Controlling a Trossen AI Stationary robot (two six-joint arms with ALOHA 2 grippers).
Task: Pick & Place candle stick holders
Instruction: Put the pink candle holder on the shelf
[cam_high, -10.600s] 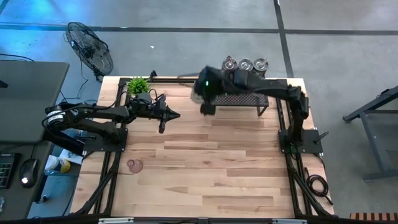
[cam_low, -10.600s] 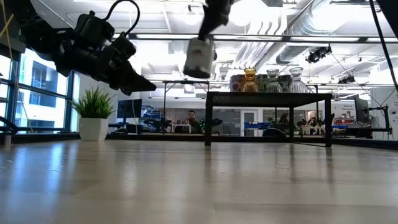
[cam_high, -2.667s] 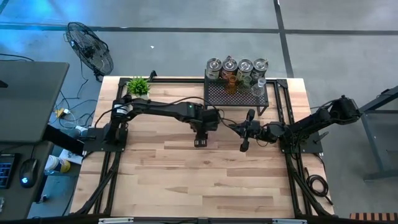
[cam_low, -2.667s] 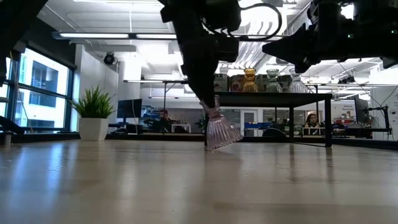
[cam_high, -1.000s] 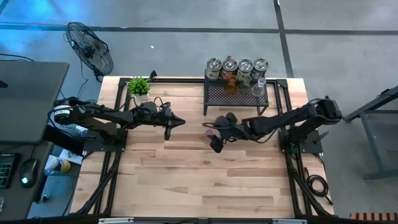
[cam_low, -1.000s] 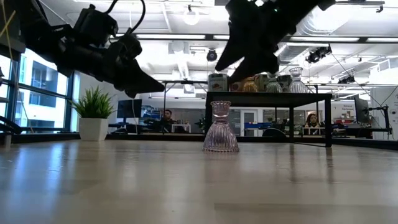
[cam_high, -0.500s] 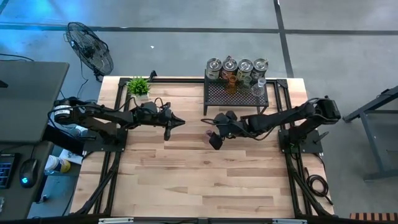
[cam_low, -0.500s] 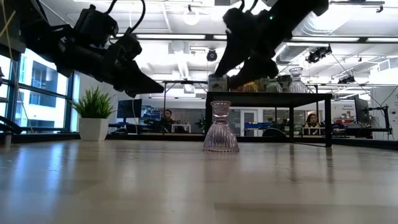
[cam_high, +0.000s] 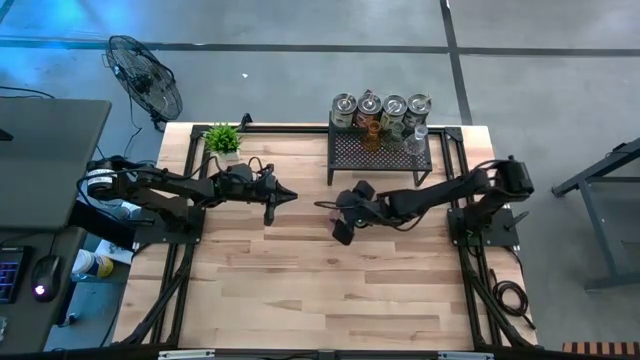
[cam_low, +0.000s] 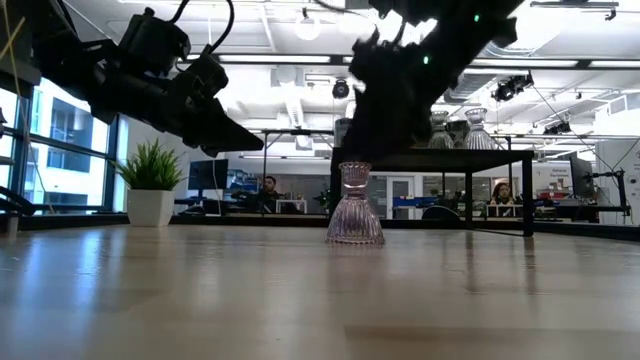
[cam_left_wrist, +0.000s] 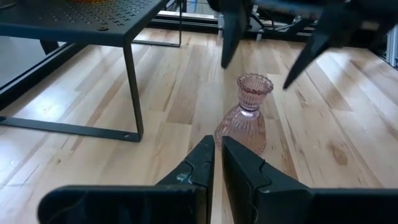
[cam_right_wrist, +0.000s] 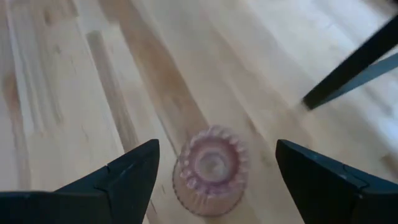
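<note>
**Pink holder stands alone, right fingers spread above it**

While the pink candle holder (cam_low: 355, 205) stands upright on the bare wood of the desk (cam_high: 330, 290), in front of the left end of the black mesh rack (cam_high: 380, 152) in the low view, the right gripper (cam_high: 340, 214) hangs directly over it with its fingers (cam_right_wrist: 121, 177) wide apart and nothing between them. From the right wrist camera you look straight down into the holder's ribbed pink mouth (cam_right_wrist: 210, 167), sitting between the two dark fingers and touching neither. From above, that gripper sits at the middle of the frame, the right arm reaching in from the right edge of the desk, and the holder itself is partly hidden under it.

Over on the left, the left gripper (cam_high: 278, 195) is raised off the desk at centre-left of the overhead frame, pointing toward the middle, well apart from the holder. Its fingers (cam_left_wrist: 199, 165) are pressed together, empty, and past them the left wrist camera shows the pink holder (cam_left_wrist: 245, 118) standing free beside a rack leg.

Up on the rack, at the top centre of the overhead frame, the other candle holders (cam_high: 382, 110) stand in a tight row along the far edge, clear and silvery with an amber one among them. A small potted plant (cam_high: 222, 138) sits at the desk's upper-left corner.
</note>
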